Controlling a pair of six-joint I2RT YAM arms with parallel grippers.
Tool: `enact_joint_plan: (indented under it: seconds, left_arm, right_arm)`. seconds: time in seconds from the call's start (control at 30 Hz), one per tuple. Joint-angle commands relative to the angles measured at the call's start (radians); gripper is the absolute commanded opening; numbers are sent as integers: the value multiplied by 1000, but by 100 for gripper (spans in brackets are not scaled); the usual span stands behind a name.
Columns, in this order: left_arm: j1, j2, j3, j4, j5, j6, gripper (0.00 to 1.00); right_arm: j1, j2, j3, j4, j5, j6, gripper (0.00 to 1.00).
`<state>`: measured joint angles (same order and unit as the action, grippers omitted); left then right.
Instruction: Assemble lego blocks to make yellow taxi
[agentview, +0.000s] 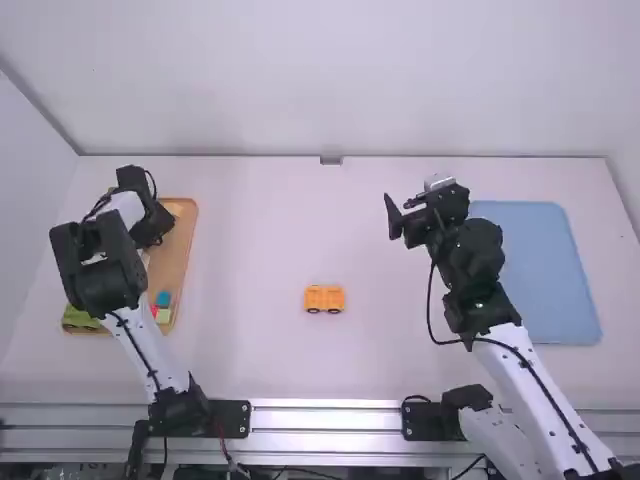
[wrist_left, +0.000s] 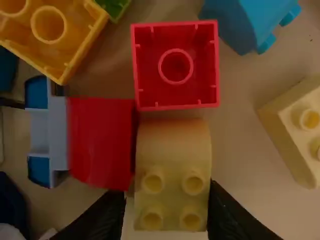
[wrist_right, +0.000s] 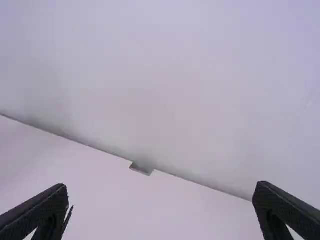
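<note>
From my station I find the yellow car body (agentview: 324, 298) on wheels, toward the near edge of the tabletop (agentview: 260, 370), its top judged outstanding, left gripper (wrist_left: 169, 194) closing on a cream block (wrist_left: 172, 160) in the left-edge tray (agentview: 178, 245), right gripper (wrist_right: 161, 186) spread, empty
</note>
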<state>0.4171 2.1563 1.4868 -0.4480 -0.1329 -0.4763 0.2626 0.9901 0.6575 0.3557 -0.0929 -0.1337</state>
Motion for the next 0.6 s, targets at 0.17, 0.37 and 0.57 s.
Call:
enact_joint_plan:
  seconds: [0.17, 0.37, 0.57]
  left_arm:
    - [10, 5, 6, 11, 17, 64, 32]
    - [6, 3, 87, -71, 43, 89, 25]
    - [6, 1, 198, -233, 43, 80, 11]
  right_arm:
    - [0, 3, 43, 3, 4, 5, 98]
    - [0, 3, 43, 3, 4, 5, 98]
    - [0, 3, 43, 3, 4, 5, 98]
